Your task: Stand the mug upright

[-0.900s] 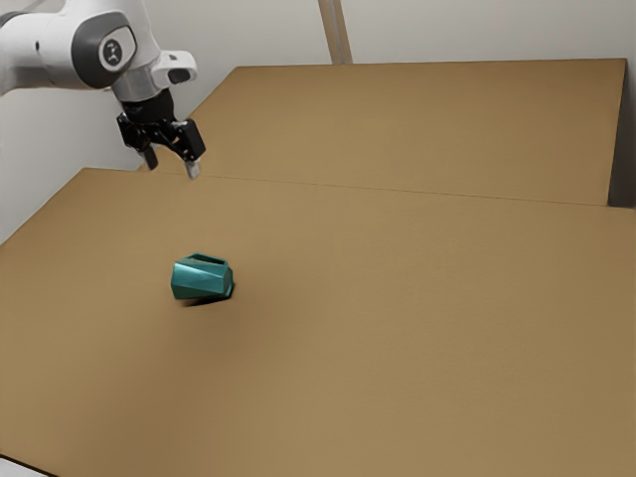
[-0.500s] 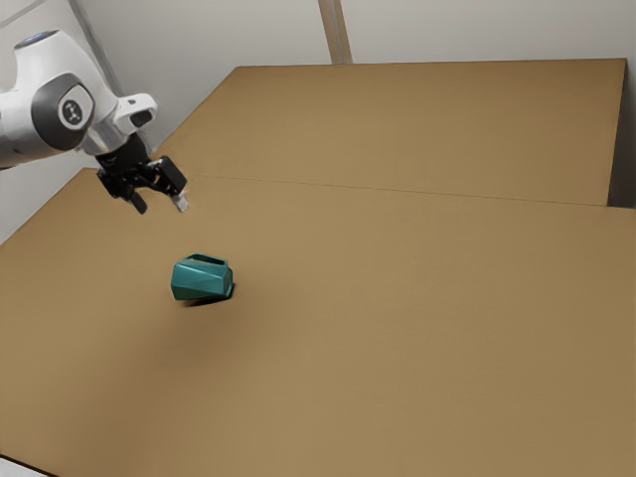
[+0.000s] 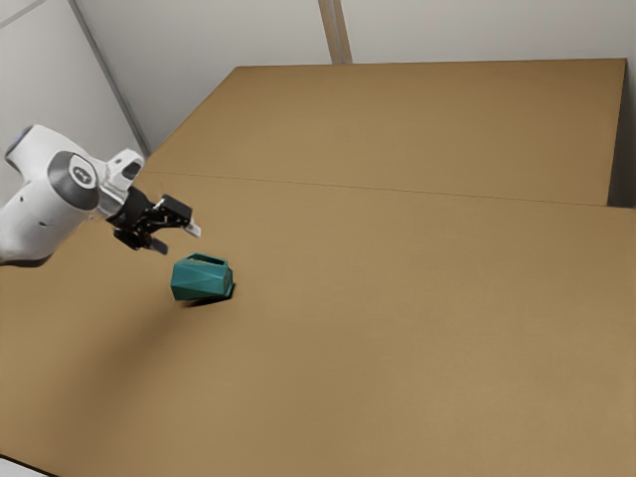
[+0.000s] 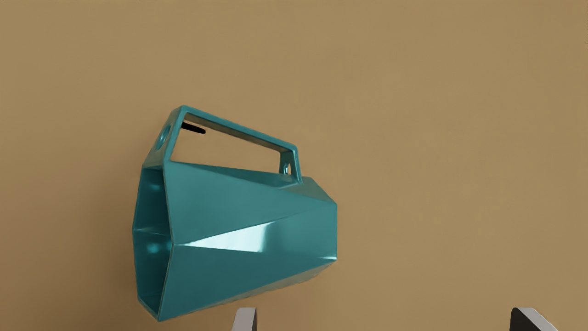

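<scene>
At the exterior view's left, the end effector [image 3: 178, 238] hovers with fingers wide apart, holding nothing. Just beside it, toward the view's right and lower, a teal mug [image 3: 202, 278] lies on its side on the desk [image 3: 417, 328]. It looks stiff and fairly light, its glossy facets perhaps slippery, maybe breakable; the handle [image 4: 239, 128] or narrower base end seems the best hold.

The teal faceted mug [image 4: 248, 220] lies on its side
</scene>
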`<control>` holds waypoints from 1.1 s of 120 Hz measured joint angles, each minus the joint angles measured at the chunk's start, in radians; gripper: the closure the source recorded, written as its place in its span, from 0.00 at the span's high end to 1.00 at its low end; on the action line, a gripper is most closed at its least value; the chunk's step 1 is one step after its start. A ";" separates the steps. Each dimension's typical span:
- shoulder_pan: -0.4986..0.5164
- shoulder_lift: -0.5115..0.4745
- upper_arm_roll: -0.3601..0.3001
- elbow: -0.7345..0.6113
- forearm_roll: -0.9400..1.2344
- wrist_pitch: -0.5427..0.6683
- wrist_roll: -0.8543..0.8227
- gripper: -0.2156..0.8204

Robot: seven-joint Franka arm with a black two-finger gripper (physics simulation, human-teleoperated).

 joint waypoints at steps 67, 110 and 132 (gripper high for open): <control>0.084 0.041 -0.002 -0.092 -0.092 0.143 0.324 0.79; 0.093 0.102 -0.041 -0.103 -0.202 0.232 0.424 0.78; 0.074 0.122 -0.077 -0.102 -0.260 0.262 0.457 0.76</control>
